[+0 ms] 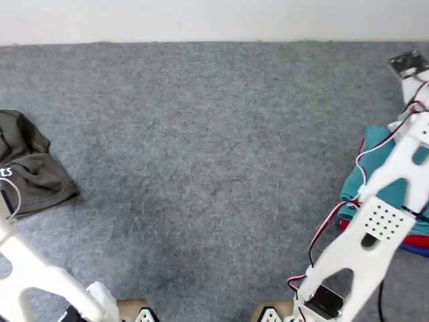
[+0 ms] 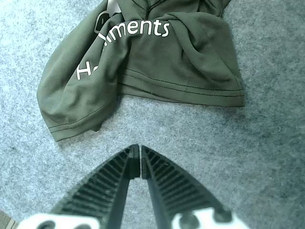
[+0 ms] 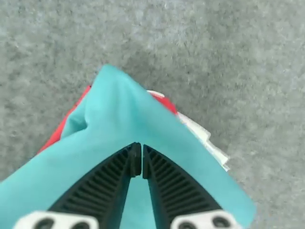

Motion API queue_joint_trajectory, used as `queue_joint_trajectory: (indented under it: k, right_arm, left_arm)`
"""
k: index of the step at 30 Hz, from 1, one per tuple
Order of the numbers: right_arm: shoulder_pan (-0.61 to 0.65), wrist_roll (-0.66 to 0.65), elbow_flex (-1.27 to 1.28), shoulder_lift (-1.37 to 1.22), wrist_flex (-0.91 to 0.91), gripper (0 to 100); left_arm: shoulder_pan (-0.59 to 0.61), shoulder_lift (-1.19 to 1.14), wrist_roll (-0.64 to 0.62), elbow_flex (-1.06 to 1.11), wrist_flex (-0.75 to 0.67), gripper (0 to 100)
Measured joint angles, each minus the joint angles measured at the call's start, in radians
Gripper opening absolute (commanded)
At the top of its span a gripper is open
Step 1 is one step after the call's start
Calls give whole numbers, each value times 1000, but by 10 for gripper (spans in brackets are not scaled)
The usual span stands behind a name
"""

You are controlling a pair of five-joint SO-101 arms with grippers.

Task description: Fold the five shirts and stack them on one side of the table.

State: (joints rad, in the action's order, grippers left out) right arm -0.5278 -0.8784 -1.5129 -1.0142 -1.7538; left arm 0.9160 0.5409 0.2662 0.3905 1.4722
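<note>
Loose shirt (image 1: 30, 168) left, shirt stack (image 1: 377, 144) right

Bkgd: table (image 1: 201, 147) topped w/ grey felt-like mat, speckled, flat, evenly lit (shadows soft). Plain white wall (image 1: 201, 20) runs along far edge. Bit of light wood strip (image 1: 129, 307) at near edge.

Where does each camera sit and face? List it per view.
High view: fixed overhead, looking down on the table; left arm and right arm show.
Left wrist view: on that arm, facing the olive shirt past the shut left gripper.
Right wrist view: facing the teal shirt past the shut right gripper.
Shared: the high view shows both shirts.
</note>
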Motion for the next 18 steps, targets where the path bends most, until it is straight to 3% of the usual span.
queue_joint_trajectory:
  k: [7,13,18]
  right_arm:
    - [-2,54,86,25,-2,11]
    - [2,209,310,264,-3,9]
    - [51,281,649,545,-3,11]
  left_arm:
    - [-35,0,0,0,17,15]
    - [-135,0,0,0,38,20]
    - [-149,0,60,0,25,168]
